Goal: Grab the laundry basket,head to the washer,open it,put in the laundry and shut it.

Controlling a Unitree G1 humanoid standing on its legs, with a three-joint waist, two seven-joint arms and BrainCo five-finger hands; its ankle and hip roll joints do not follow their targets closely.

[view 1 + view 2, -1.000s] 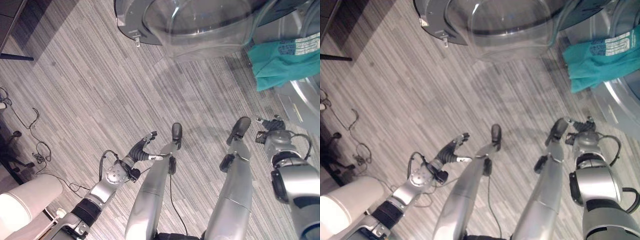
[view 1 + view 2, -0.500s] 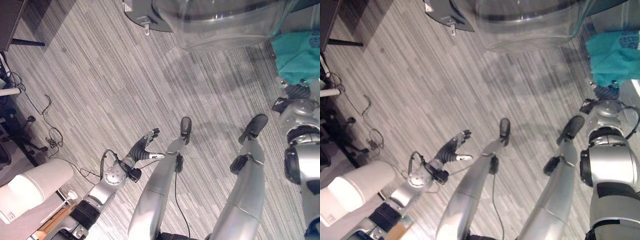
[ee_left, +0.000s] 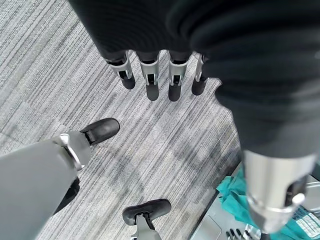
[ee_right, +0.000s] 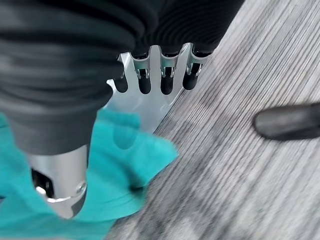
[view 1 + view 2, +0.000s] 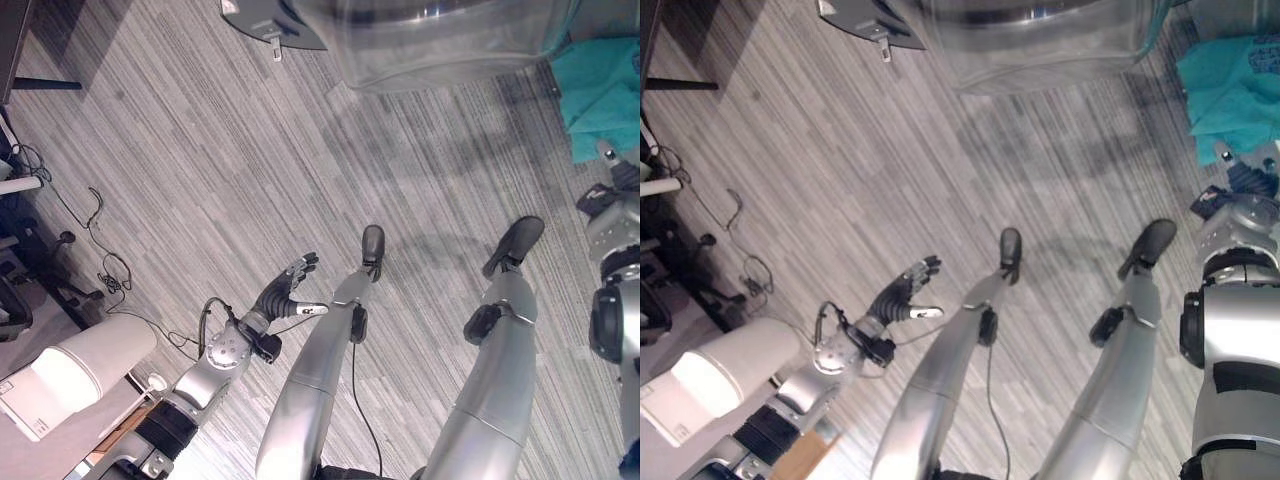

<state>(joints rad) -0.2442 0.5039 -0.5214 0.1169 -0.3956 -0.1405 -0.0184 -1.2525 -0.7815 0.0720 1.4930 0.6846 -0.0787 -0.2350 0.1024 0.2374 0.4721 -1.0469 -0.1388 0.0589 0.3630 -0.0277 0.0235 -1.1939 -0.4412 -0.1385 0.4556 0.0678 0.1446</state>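
The washer's door stands swung open at the top, a clear glass bowl in a grey rim. A teal cloth hangs at the upper right, draped over the machine's grey front. My right hand hovers just below the cloth, open with straight fingers and nothing in it. My left hand is held out low over the floor at the lower left, fingers straight and empty. The teal cloth also shows past it in the left wrist view.
A white rounded appliance stands at the lower left. Loose cables and a chair base lie along the left edge. A dark furniture leg is at the upper left. Grey striped carpet spreads between.
The camera has shifted. My right hand has moved toward the teal cloth. The left hand has kept its pose.
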